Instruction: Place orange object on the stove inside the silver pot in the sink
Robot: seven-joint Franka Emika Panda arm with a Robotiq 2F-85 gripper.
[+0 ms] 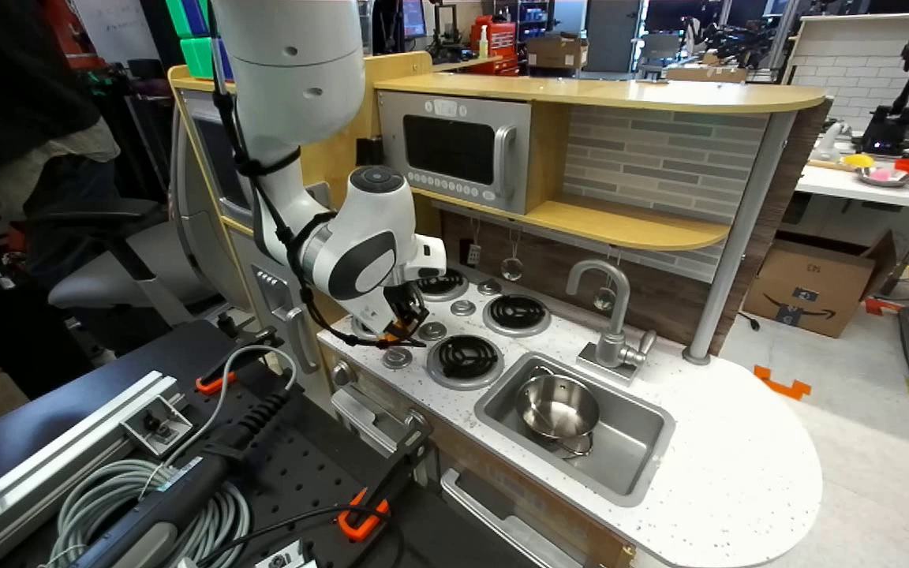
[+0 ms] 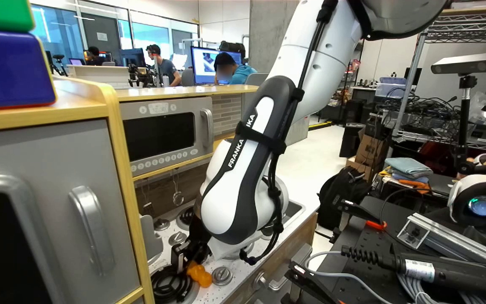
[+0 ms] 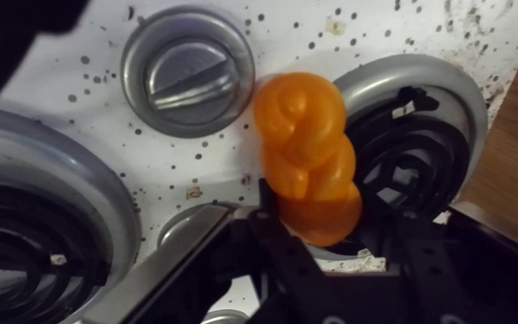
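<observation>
The orange object, a lumpy twisted shape, is between my gripper's fingers in the wrist view. A dark finger lies against each side of its lower end, so the gripper is shut on it. In an exterior view the orange object sits low beside a burner and a knob, below the gripper. I cannot tell whether it touches the stove. In an exterior view the gripper partly hides the orange object. The silver pot stands upright in the sink. The pot is hidden in the wrist view.
Burners and knobs lie between the gripper and the sink. A faucet rises behind the sink. The microwave and a wooden shelf overhang the back of the counter. A grey cabinet stands beside the stove.
</observation>
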